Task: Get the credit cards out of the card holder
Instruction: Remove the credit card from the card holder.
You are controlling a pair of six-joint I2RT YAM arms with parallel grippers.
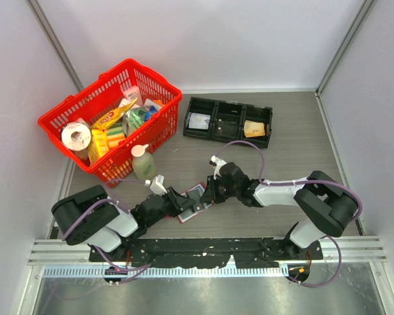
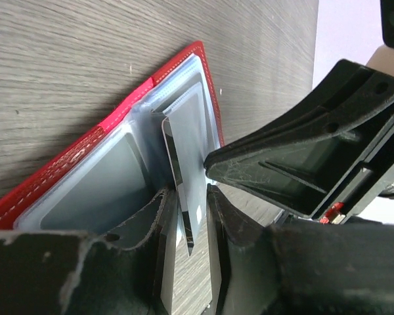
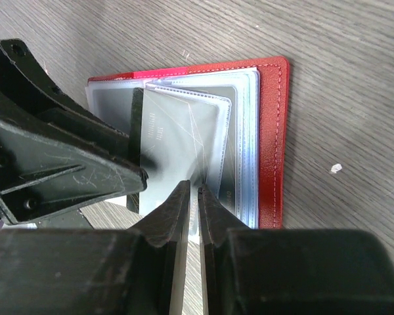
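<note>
The card holder [image 1: 194,199] lies open on the table between my two grippers, red cover down and clear sleeves up. It shows in the left wrist view [image 2: 52,180] and the right wrist view [image 3: 274,144]. My left gripper [image 1: 179,202] [image 2: 187,190] has its jaws a narrow way apart. A greyish credit card [image 2: 190,207] stands on edge between them, partly out of a sleeve. My right gripper [image 1: 207,194] [image 3: 192,186] is shut on the edge of a raised clear sleeve [image 3: 184,131]. More cards sit in the other sleeves.
A black three-compartment tray [image 1: 228,105] stands behind, with a tan paper wad [image 1: 254,129] in its right compartment and something flat in its left. A red basket [image 1: 159,125] of groceries stands at the back left, with a green bottle [image 1: 143,164] in front of it.
</note>
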